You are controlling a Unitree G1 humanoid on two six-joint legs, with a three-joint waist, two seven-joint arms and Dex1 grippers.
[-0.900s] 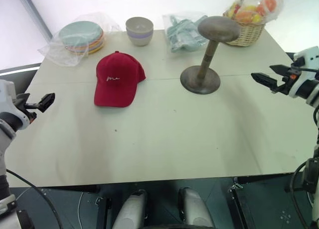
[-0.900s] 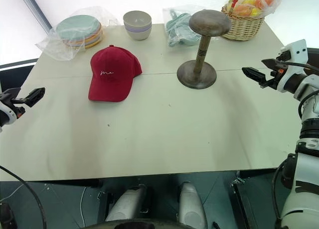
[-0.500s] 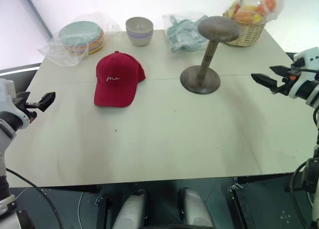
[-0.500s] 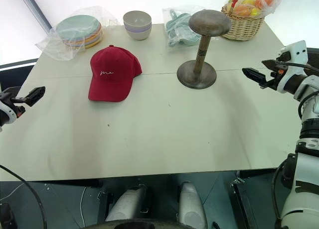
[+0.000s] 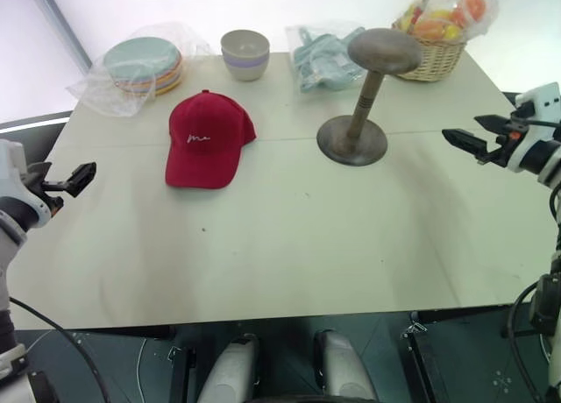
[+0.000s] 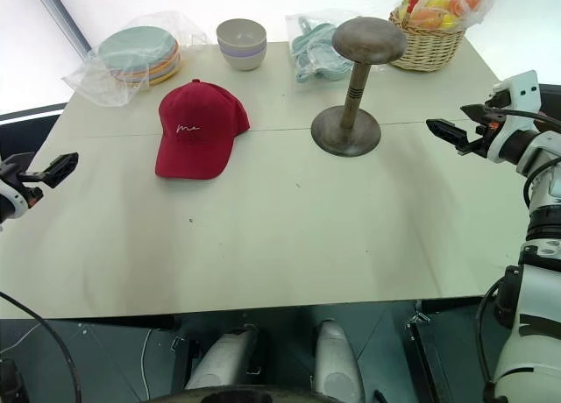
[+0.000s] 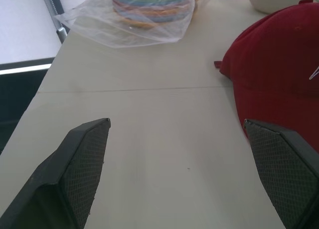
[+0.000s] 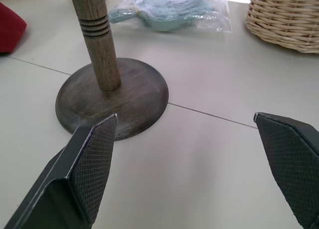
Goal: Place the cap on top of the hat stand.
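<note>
**Left eye view: both grippers wide, cap flat on the table**

Left gripper (image 5: 77, 177) hangs at the table's left edge with its fingers (image 7: 82, 154) spread and nothing between them. Right gripper (image 5: 467, 138) hangs over the right edge, also spread and empty, pointing inward toward the stand (image 5: 364, 96).

Out from the left gripper, the cap (image 5: 206, 138) lies flat on the table (image 5: 289, 245), brim toward the robot, white script on its front. Out from the right gripper, the stand is upright, its round base on the table and its domed top bare. Cap and stand are well apart, with open tabletop between them.

The table is pale beige with a thin seam running across it behind the cap's brim. Along the far edge sit a bagged stack of plates (image 5: 143, 66), a bowl (image 5: 244, 54), a bag of teal items (image 5: 322, 54) just behind the stand, and a wicker basket (image 5: 434, 44) of wrapped fruit. Behind the table the background is bright white; a dark floor shows below its near edge.
</note>
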